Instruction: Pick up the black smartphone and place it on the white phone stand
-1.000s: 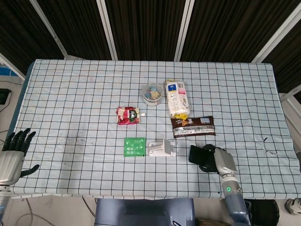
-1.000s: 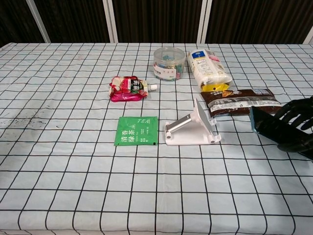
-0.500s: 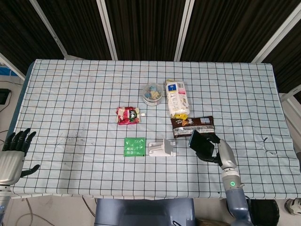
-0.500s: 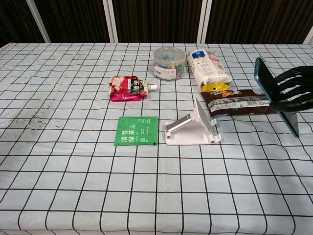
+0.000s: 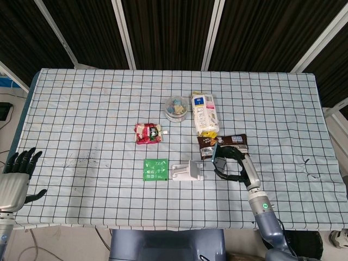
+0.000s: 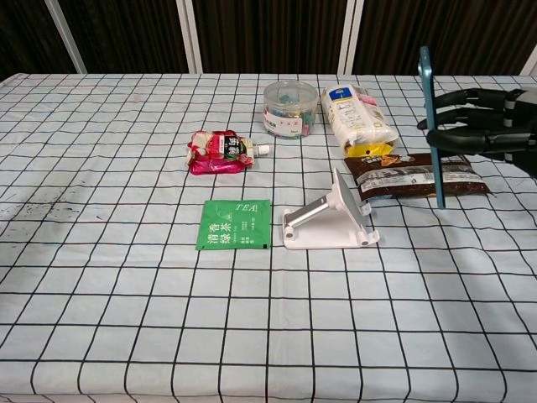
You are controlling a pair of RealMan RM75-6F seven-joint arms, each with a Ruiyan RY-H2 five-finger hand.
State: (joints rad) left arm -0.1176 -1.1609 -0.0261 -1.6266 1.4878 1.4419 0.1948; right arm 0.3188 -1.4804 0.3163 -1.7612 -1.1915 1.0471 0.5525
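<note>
Black and slim, the smartphone stands on edge in the air, gripped by the right robot hand, whose dark fingers curl around its back. It hangs above the right end of the brown chocolate-bar wrapper and clear of the surface, a table under a white cloth with a black grid. The white phone stand lies just left and nearer, its tilted plate facing right, nothing on it.

Around the stand: a flat green tea sachet just to its left, a crumpled red snack pouch further left and farther back, a round clear tub of coloured bits at the far side, and beside that a white and yellow snack packet with a blue label. The brown wrapper sits between the packet and the stand, right under the held phone.

From the head view the phone shows only as a thin sliver at the wrapper's left end, with the right robot hand wrapped behind it and the arm running down toward the near edge. That view alone shows the left robot hand, at the near left corner off the surface's edge, fingers spread, holding nothing. The chest view shows the phone's upright pose plainly, and its teal edge.
</note>
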